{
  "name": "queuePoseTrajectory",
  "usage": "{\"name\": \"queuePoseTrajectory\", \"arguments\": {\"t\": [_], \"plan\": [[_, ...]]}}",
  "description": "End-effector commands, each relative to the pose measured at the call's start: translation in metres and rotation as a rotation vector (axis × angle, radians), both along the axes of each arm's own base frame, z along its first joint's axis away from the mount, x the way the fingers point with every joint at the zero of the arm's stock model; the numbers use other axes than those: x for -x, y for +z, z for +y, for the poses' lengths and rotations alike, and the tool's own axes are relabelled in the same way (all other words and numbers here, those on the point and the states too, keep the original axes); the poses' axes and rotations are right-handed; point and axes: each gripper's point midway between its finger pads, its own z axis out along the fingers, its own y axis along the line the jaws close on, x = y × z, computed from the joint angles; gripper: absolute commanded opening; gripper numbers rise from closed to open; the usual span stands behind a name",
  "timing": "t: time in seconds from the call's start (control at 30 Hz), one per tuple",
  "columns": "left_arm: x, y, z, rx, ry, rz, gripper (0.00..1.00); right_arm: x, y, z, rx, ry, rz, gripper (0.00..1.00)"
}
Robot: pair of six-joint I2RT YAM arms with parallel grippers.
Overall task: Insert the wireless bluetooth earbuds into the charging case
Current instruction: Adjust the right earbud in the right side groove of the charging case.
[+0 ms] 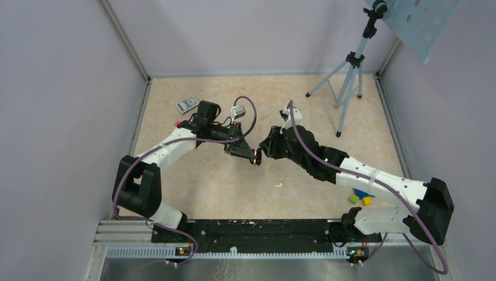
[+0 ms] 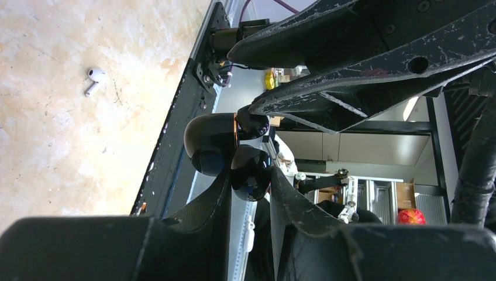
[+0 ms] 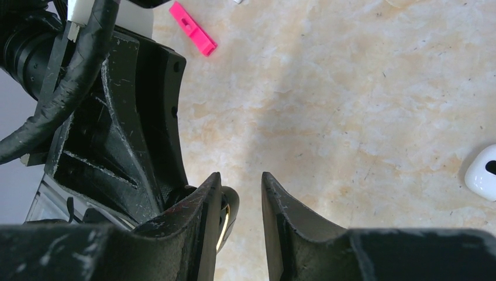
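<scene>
Top: we see left gripper [image 1: 251, 154] and right gripper [image 1: 265, 150] meeting at the black charging case [image 1: 257, 158]; white earbud [image 1: 279, 185] lies loose on the table [image 1: 205, 181], apart.
Left wrist: left gripper clamps the case.
Right wrist: jaws parted, gripping nothing, beside the case.

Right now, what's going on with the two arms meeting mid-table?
The left gripper is shut on a glossy black rounded charging case with a copper-coloured ring, held where both arms meet over the beige marbled table. The right gripper sits close against the case, with its jaws apart and nothing between them. One small white stemmed plastic earbud lies loose on the table, not yet in the case.
</scene>
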Motion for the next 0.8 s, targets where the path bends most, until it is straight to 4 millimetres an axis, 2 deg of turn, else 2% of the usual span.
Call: {"name": "queuePoseTrajectory", "arguments": {"t": [0.0, 0.4, 0.77], "plan": [[-0.003, 0.018, -0.002, 0.048, -0.019, -0.076, 0.0, 0.001, 0.018, 0.002, -0.055, 0.013, -0.022, 0.31], [-0.005, 0.024, -0.003, 0.052, -0.012, -0.084, 0.0, 0.01, 0.016, -0.003, -0.078, 0.033, -0.018, 0.3], [-0.009, 0.024, -0.005, 0.047, -0.002, -0.088, 0.0, 0.023, 0.017, -0.003, -0.1, 0.103, -0.034, 0.22]]}}
